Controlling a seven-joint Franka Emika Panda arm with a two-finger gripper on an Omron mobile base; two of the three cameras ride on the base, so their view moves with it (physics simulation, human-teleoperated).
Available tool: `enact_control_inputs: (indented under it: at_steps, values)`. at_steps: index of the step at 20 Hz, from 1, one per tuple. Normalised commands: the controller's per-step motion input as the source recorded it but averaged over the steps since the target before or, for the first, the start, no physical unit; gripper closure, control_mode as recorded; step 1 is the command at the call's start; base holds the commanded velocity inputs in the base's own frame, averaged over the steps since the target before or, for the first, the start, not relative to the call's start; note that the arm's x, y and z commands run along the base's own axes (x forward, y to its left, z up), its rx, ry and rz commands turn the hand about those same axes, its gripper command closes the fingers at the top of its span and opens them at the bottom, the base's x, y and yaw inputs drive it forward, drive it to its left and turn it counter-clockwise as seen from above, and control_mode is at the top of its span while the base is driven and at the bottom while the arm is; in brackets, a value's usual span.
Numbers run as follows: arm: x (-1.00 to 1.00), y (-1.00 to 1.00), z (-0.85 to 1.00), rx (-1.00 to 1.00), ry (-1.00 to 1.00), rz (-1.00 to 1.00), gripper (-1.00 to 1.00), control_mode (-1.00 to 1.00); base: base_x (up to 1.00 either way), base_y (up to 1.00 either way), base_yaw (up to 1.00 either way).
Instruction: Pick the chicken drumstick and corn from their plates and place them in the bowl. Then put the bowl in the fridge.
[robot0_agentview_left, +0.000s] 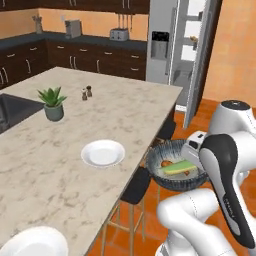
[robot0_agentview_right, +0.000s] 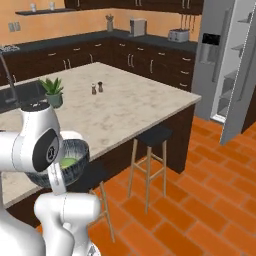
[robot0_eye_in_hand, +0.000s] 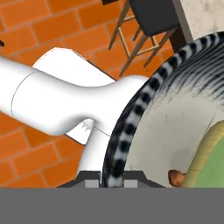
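The robot's gripper (robot0_eye_in_hand: 105, 183) is clamped on the rim of the bowl (robot0_agentview_left: 176, 172), holding it in the air off the island counter's (robot0_agentview_left: 75, 135) long edge, above a dark-seated bar stool (robot0_agentview_left: 134, 187) and the orange brick floor (robot0_agentview_right: 200, 200). In the hand view the striped rim runs straight down between the two finger tips. The corn (robot0_agentview_left: 177, 167) lies across the inside of the bowl, its green husk showing, and the chicken drumstick (robot0_eye_in_hand: 176, 177) sits beside it with its orange-brown end against the pale bowl bottom. Two white plates rest bare on the marble top: one (robot0_agentview_left: 103, 153) near the counter's long edge just beside the lifted bowl, the other (robot0_agentview_left: 34, 243) at the near corner. A potted plant (robot0_agentview_left: 52, 103) stands by the sink (robot0_agentview_left: 12, 111) at the far side, with salt and pepper shakers (robot0_agentview_left: 86, 93) toward the middle. Behind the island's far end, the fridge (robot0_agentview_left: 182, 47) stands with one door swung open, grey shelves visible inside.
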Motion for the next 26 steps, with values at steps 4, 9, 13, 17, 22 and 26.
enact_control_inputs:
  at_steps: [4,9,13,17,22,26]
  values:
    - [0.0,0.0,0.0,0.0,0.0,0.0,1.0,1.0,0.99,-0.44,-0.21]
    - [0.0,0.0,0.0,0.0,0.0,0.0,1.0,1.0,0.95,-0.94,-0.17]
    - [0.0,0.0,0.0,0.0,0.0,0.0,1.0,1.0,0.84,-0.98,-0.19]
    - [0.0,0.0,0.0,0.0,0.0,0.0,1.0,1.0,-0.7,-0.98,-0.14]
    - [0.0,0.0,0.0,0.0,0.0,0.0,1.0,1.0,0.04,-1.0,-0.09]
    - [0.0,0.0,0.0,0.0,0.0,0.0,1.0,1.0,0.9,-1.0,-0.07]
